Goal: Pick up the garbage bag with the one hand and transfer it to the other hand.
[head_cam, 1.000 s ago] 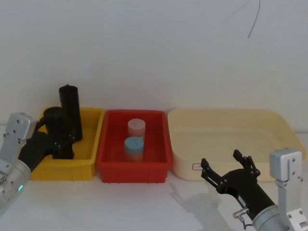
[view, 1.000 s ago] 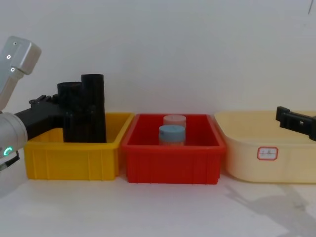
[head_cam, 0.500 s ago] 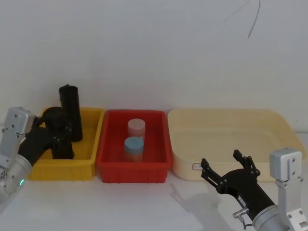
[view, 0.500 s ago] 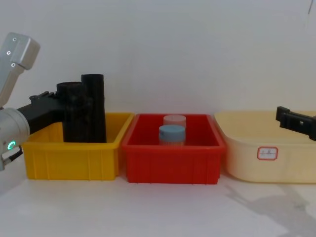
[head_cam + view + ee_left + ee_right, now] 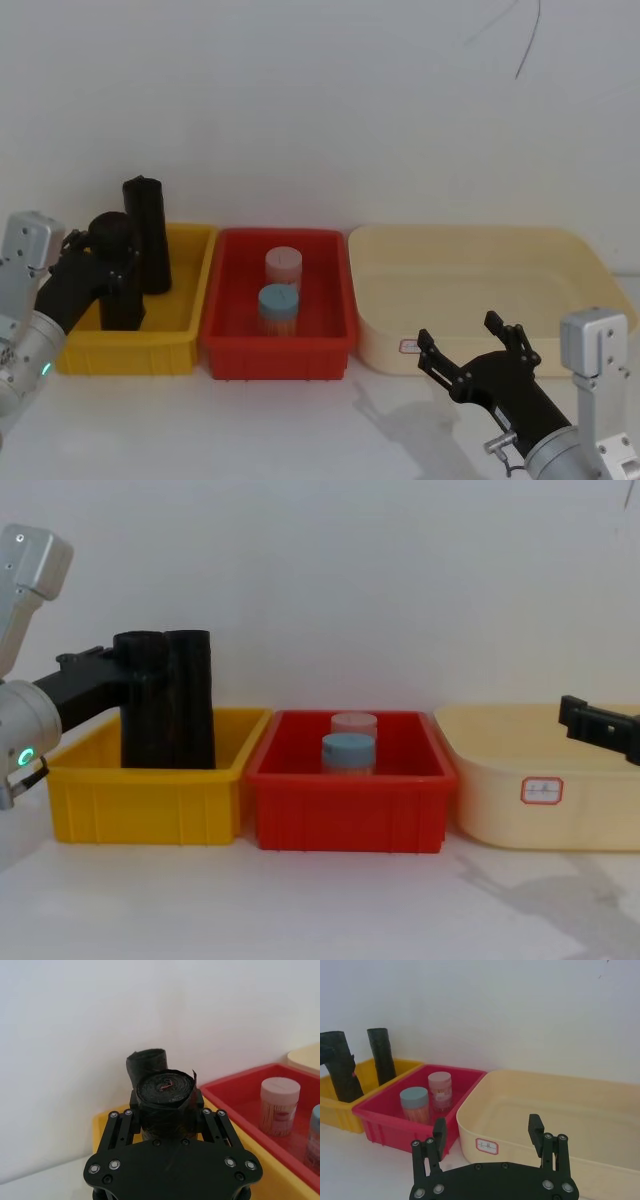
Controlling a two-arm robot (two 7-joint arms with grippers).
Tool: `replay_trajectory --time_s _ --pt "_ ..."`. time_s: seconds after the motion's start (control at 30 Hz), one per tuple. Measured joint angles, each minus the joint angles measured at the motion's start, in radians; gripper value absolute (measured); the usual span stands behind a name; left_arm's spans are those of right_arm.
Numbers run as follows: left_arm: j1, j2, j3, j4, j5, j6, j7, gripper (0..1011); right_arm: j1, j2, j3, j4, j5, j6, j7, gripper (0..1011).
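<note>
Left claw (image 5: pixel 112 258) around upper half of the garbage bag (image 5: pixel 123 305), seemingly snug.

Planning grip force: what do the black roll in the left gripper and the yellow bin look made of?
The garbage bag held by the left gripper: thin rolled plastic film, slightly glossy, wrinkled, with wound layers at its end. The yellow bin: rigid moulded plastic, probably, smooth with ribbed walls.

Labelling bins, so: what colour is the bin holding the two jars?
Red bin; clearest in the head view.
</note>
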Motion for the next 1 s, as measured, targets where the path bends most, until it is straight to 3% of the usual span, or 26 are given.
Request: replay_trajectory --time_s 0.4,1.0 --pt "0.029 0.004 -0.006 -0.076 -0.022 -0.018 -0.057 542 0.000 0.000 0.000 0.000 0.000 0.000 0.000 1000" --pt "0.048 0.006 0.028 -0.187 -0.090 -0.058 -0.247 542 0.000 0.000 0.000 0.000 0.000 0.000 0.000 1000"
